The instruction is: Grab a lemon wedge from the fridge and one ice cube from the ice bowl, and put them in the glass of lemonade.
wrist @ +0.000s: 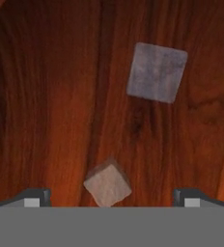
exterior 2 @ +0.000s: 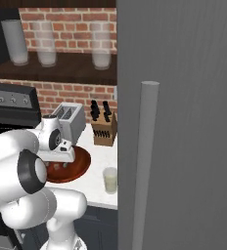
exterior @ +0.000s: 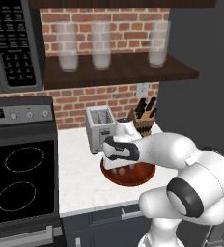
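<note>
My gripper [exterior: 124, 168] hangs open, pointing down into the reddish-brown ice bowl [exterior: 144, 176] on the white counter. In the hand view its fingertips [wrist: 35, 197] stand wide apart over the bowl's wooden floor. One ice cube [wrist: 107, 185] lies between them, not gripped, and a larger ice cube [wrist: 157, 72] lies farther off. From the right base view the gripper [exterior 2: 58, 165] sits over the ice bowl [exterior 2: 81, 164]. The glass of lemonade [exterior 2: 110, 180] stands near the counter's front edge, right of the bowl. The fridge [exterior 2: 184, 122] shows its dark grey door and bar handle [exterior 2: 145, 161]. The lemon wedge is out of view.
A silver toaster [exterior: 99, 128] stands just behind the bowl, with a knife block [exterior: 144, 118] to its right. A black stove [exterior: 21, 178] borders the counter on the left, under a microwave [exterior: 12, 43]. Three tall frosted glasses [exterior: 101, 46] stand on the shelf above.
</note>
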Tool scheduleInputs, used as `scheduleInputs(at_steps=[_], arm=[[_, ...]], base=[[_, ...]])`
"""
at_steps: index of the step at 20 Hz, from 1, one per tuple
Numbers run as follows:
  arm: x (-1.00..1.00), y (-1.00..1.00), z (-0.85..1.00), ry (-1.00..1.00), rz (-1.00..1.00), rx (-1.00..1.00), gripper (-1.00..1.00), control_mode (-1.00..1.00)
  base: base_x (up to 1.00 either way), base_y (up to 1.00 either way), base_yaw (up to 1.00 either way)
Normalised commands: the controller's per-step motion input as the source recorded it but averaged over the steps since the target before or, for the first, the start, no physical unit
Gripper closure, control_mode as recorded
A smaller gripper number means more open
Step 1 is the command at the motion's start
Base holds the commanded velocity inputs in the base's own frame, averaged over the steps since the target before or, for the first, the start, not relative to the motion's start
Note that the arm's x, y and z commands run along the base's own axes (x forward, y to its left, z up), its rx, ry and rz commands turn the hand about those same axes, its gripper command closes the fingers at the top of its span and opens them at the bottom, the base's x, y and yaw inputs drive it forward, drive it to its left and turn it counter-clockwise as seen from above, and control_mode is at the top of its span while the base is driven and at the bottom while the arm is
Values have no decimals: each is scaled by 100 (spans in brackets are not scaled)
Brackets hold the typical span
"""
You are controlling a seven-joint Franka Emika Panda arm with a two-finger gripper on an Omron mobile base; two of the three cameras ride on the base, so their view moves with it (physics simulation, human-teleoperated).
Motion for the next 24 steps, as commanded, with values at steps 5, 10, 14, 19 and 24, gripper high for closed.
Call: scheduleInputs(at_steps=[5, 10, 14, 19, 24], arm=[[0, 0, 0, 0, 3, 0, -100, -100], [5, 0, 0, 0, 2, 0, -100, -100], [15, -1, -11, 0, 0, 0, -100, -100], [0, -2, -21, 0, 0, 0, -100, -100], [-16, 0, -1, -5, 1, 0, -100, -100]], base=[[0, 0, 0], [0, 0, 0], [0, 0, 0], [0, 0, 0], [0, 0, 0]])
